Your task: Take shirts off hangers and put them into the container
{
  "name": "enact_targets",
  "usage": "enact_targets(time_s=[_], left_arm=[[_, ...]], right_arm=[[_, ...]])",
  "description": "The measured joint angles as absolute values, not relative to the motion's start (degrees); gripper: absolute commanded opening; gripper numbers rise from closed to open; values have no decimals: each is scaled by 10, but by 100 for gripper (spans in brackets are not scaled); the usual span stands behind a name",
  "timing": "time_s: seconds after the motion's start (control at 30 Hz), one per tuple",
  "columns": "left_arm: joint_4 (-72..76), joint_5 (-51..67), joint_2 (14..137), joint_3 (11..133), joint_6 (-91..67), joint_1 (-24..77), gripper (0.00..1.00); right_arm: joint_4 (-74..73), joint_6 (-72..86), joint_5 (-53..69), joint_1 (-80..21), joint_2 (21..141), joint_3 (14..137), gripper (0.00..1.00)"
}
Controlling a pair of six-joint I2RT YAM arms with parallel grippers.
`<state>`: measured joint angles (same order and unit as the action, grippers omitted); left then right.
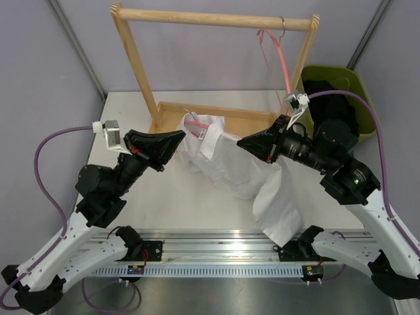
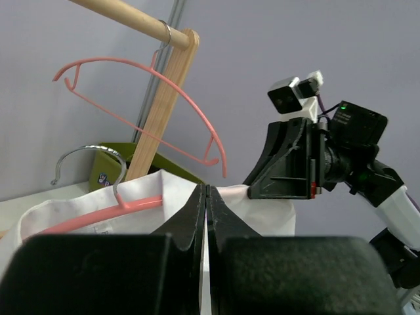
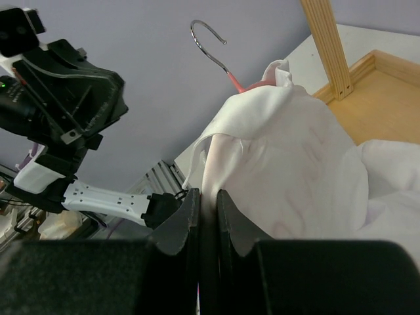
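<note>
Fabric: soft white shirt (image 1: pixel 230 164) on pink hanger (image 2: pixel 131 205) | right gripper (image 1: pixel 240 142) jaws pinch it | left gripper (image 1: pixel 182 136) jaws pressed together, clear of the shirt

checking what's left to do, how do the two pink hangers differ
The empty hanger hangs by its hook on the rod; the other hanger is off the rod, lower down. The empty hanger carries nothing; the other hanger sits inside the white shirt, mostly covered. Both are thin and pink with silver hooks.
</note>
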<state>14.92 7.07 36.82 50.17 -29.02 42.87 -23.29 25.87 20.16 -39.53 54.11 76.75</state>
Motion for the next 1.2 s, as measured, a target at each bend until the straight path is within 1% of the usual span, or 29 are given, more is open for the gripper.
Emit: enact_targets(time_s=[0.23, 0.37, 0.4, 0.47, 0.57, 0.6, 0.7, 0.8, 0.97, 1.2], left_arm=[[198, 60, 447, 475, -305, 442, 0], [203, 43, 471, 471, -303, 459, 0], [209, 39, 474, 471, -302, 463, 1], [226, 33, 477, 471, -297, 470, 10], [249, 25, 485, 471, -287, 485, 28], [255, 22, 489, 471, -284, 490, 37], [264, 11, 502, 471, -275, 506, 41], [265, -4, 510, 471, -266, 512, 47], [243, -67, 506, 475, -245, 526, 50], [221, -141, 464, 475, -222, 537, 49]], right_arm=[[-218, 260, 200, -395, 517, 768, 0], [-217, 260, 200, -395, 516, 768, 0], [-217, 260, 200, -395, 516, 768, 0], [-217, 260, 200, -395, 516, 768, 0], [-217, 262, 200, -395, 516, 768, 0], [-217, 262, 200, -395, 516, 768, 0], [-217, 262, 200, -395, 516, 768, 0], [-217, 262, 200, -395, 516, 768, 0], [-219, 262, 196, -395, 514, 768, 0], [-226, 259, 192, -395, 504, 768, 0]])
